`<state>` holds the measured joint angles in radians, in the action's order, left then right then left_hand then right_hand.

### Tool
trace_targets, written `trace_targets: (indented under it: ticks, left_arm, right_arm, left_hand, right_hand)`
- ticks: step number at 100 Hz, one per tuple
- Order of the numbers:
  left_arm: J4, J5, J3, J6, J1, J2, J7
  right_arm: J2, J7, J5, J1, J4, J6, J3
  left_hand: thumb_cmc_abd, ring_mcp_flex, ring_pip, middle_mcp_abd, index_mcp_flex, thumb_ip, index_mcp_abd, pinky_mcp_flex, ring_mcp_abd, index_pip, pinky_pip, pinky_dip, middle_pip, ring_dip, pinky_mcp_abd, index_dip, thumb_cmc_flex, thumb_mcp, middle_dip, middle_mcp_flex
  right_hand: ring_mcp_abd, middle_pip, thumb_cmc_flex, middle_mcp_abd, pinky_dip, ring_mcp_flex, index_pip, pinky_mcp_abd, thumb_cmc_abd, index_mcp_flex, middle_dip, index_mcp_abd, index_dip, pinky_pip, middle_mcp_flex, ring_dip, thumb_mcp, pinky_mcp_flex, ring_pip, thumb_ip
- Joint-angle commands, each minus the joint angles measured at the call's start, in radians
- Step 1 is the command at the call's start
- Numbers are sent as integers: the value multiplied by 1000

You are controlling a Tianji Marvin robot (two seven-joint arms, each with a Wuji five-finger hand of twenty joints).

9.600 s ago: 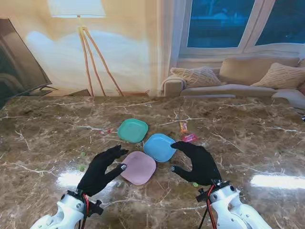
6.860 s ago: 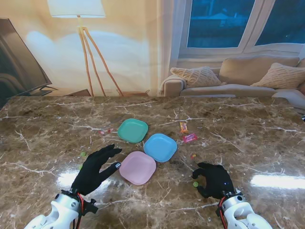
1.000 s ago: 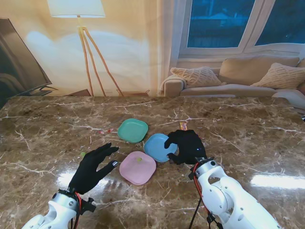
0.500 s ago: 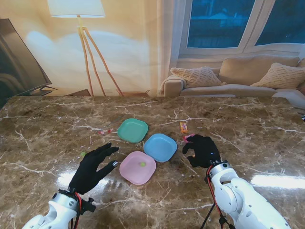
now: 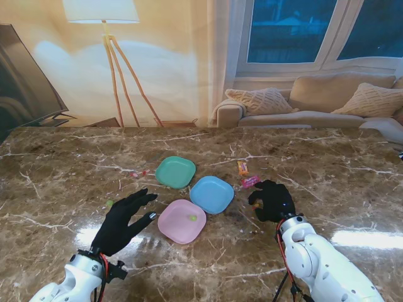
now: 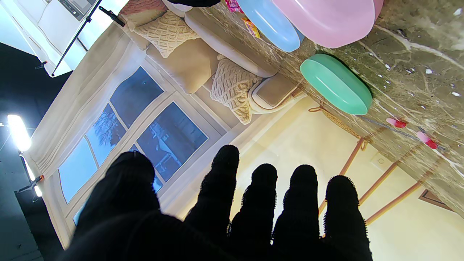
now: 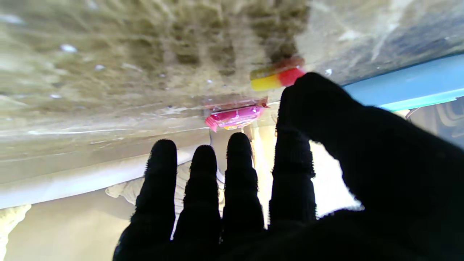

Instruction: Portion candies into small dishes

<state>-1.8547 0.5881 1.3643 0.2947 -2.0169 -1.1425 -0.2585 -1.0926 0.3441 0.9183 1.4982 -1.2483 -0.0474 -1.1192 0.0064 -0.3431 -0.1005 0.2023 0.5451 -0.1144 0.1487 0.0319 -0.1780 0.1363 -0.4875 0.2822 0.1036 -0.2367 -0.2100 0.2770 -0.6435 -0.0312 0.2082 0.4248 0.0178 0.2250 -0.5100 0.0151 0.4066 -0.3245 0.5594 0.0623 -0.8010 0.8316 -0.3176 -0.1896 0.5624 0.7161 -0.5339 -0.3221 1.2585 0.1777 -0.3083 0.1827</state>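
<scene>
Nearest you, your left hand (image 5: 124,221) hovers spread and empty at eight o'clock of the pink dish (image 5: 182,221) holding one green candy (image 5: 192,218), while your right hand (image 5: 272,200), unclenched, empty, reaches toward the red-and-yellow gummy candy by its thumb and index finger.

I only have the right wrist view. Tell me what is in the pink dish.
Observer: The pink dish holds one small yellow-green candy.
Operator: Report the other two dishes.
Observer: The blue dish and the green dish both look empty.
Operator: Now give me the left robot hand.
Observer: The left robot hand is open with its fingers spread, to the left of the pink dish, holding nothing.
</scene>
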Motion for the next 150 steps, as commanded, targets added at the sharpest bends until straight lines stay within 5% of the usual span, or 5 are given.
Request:
trace_targets:
  ticks: [1,27,36,66,150]
  left_arm:
    - [4,0,-4,-5,-5,-1,1]
    - [6,-1,-7,-5,-2,0,3]
    - [6,-1,-7,-6,-2,0,3]
    - [5,0,-5,-7,-3,0,4]
    - [6,3,-5,-1,-4,0,1]
  right_arm:
    - [-1,0,-4,0,26,7,2]
    - [-9,51,-22,-37,99,10,34]
    - [-11,61,-28,-50,123,12,45]
    - [-15,81,-45,-69,175,28,64]
    - [-21,97,-90,-63,253,-1,107]
  left_hand:
    - [37,2,10,-14,-2,17,-21,-8,25,-1,-12,-15,-2,10,0,-5,-26,20,-8,2]
    - [37,4,11,-12,-3,16,-19,-8,27,-2,-13,-14,-2,10,1,-6,-28,19,-8,1]
    - [37,4,11,-12,-2,16,-20,-8,27,-1,-12,-15,-1,10,0,-5,-28,19,-8,2]
    - [36,4,11,-13,0,17,-19,-10,24,0,-11,-15,-1,10,-4,-5,-28,19,-8,2]
    - [37,3,11,-13,-2,16,-20,-9,25,-1,-10,-16,-2,10,-4,-5,-29,19,-8,1]
  right_hand:
    - [-39,13,-29,4,19,26,18,-17,-35,-32,16,-21,8,-4,25,21,-13,-7,-6,38]
    - [-40,32,-10,3,14,19,-45,-16,-40,-52,14,-18,122,9,27,21,-38,-3,-16,-42]
    - [-41,39,-20,2,14,18,10,-17,-51,-60,11,-36,153,14,27,21,-56,-3,-18,32]
    - [-39,48,-42,1,13,2,165,-13,-85,-40,8,-93,161,23,2,19,-93,2,-23,121]
    - [-48,38,-72,-40,8,-54,364,-6,-81,95,-1,-101,-221,23,-149,20,-81,11,-14,122]
